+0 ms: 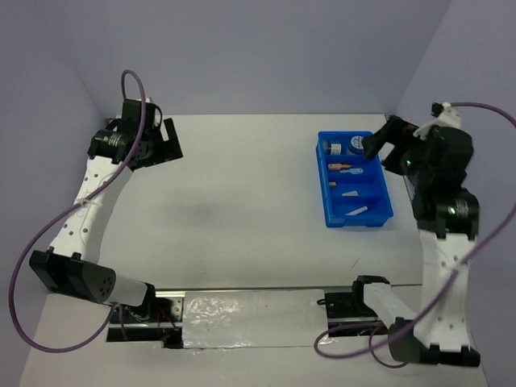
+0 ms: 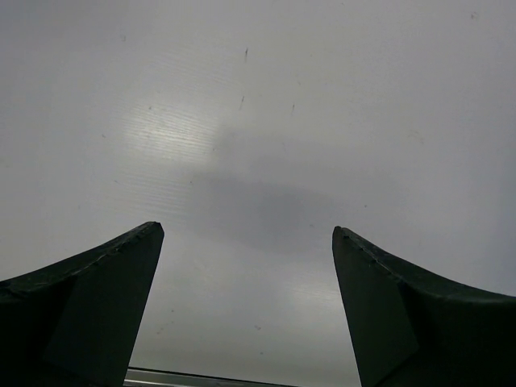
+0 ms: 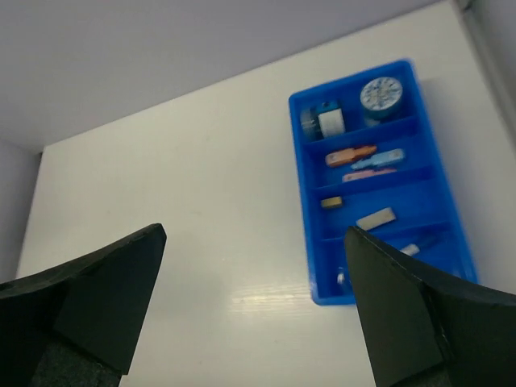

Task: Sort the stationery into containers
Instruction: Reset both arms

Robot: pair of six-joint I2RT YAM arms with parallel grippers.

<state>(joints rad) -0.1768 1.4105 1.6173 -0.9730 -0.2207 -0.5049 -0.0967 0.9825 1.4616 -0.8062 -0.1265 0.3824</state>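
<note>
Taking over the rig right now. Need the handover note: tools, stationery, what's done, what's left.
Left tool: open, empty, over bare table, far left.
Right tool: open, empty, raised near the blue tray.
Tray, by compartment: two rolls; orange, blue and pink capsule pieces; tan and grey stubs; pen, partly hidden.
Done: all visible stationery is in the tray.
Left: nothing seen loose; probably just park both arms.

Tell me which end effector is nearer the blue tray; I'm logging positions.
Right. The right end effector hovers by the far end of the blue tray; the left end effector is far across the table.
</note>
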